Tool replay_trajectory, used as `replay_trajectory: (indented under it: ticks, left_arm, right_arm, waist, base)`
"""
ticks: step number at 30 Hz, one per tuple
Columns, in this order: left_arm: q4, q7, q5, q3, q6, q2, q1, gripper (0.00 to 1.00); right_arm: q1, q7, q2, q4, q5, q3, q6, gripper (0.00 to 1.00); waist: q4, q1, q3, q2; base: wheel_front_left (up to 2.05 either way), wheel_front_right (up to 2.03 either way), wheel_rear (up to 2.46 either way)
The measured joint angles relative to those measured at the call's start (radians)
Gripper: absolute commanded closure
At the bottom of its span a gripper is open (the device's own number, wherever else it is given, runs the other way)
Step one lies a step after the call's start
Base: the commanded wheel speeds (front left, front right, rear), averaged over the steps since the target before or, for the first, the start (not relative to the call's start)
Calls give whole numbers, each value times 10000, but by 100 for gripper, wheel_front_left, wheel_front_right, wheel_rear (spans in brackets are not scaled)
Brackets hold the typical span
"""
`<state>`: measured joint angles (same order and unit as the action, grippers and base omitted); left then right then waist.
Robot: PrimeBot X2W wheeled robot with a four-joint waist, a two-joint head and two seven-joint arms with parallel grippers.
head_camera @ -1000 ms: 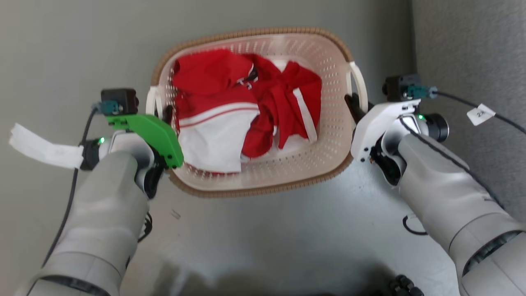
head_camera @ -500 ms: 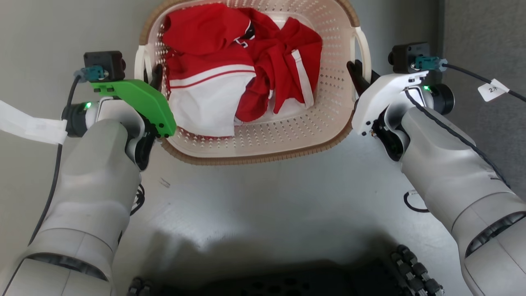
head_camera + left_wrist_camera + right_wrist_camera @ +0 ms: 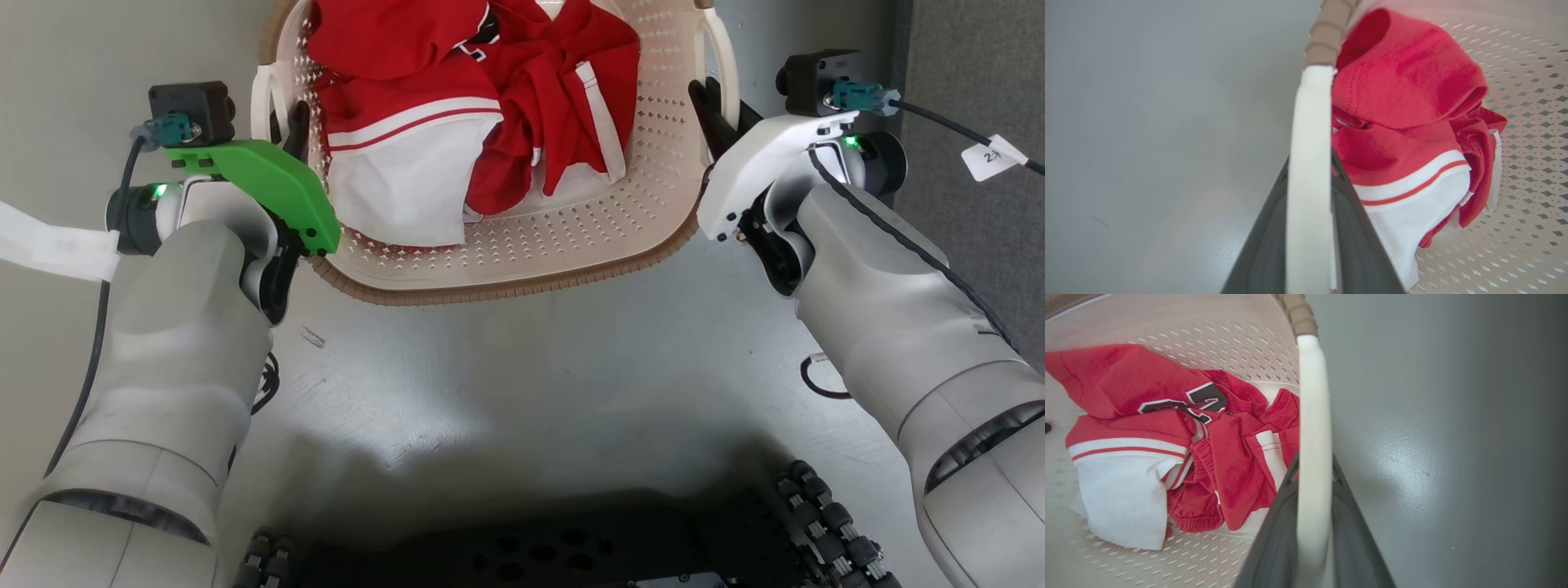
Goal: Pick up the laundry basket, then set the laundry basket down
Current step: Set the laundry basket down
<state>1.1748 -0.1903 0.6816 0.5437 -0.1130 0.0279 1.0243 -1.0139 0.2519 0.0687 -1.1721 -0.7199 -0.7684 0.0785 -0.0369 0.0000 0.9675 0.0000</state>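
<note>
The left gripper [image 3: 1309, 171] has its jaws drawn narrow onto the white left loop handle [image 3: 1308, 122], with 1 dark finger [image 3: 1265, 245] on each face of the strap. The right gripper [image 3: 1312, 469] pinches the white right loop handle [image 3: 1312, 396] in the same way. Both handles belong to the laundry basket [image 3: 522, 261], a cream perforated tub with a brown woven-look rim, which sits between the 2 grippers and straight ahead of the robot. Inside the basket lies a heap of red and white clothes [image 3: 457, 106], and 1 red piece bears dark numerals edged in white. On the basket's left is the left wrist's green cover [image 3: 261, 180], and on its right the right wrist's white cover [image 3: 759, 163]. The grey floor [image 3: 522, 367] spreads on the near side of the basket as far as the robot's black wheeled base [image 3: 531, 555]. From these angles it seems the basket is at or just above the floor, but I cannot tell whether its base touches.
</note>
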Motion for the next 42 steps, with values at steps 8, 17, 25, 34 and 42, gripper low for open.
replay_trajectory:
  ticks: [8, 17, 25, 34, 42]
  left_arm:
    - [146, -63, -2, 25, -2, -35, 10, 100]
    - [301, -88, -2, 69, -13, -102, 91, 31]
    - [418, -146, -2, 151, -29, 140, 121, 0]
    - [430, -426, -73, 228, -59, 136, 90, 0]
    - [370, -585, -180, 169, -56, 142, -433, 0]
  right_arm:
    - [-15, 69, -25, -10, 0, 25, 6, 100]
    - [-21, 61, -77, -163, -4, 35, 96, 30]
    - [-4, 27, 165, -282, 8, -134, 268, 0]
    - [144, 27, 161, -253, 36, -176, 353, 0]
    - [513, 27, 236, 217, 117, 50, 353, 0]
  waist:
    - [5, 0, 15, 0]
    - [2, 1, -56, 0]
    - [23, 0, -200, 0]
    - [36, 0, -709, 0]
    - [27, 0, -1500, 0]
  base:
    - [0, 0, 0]
    - [0, 0, 0]
    - [0, 0, 0]
    - [0, 0, 0]
    - [0, 0, 0]
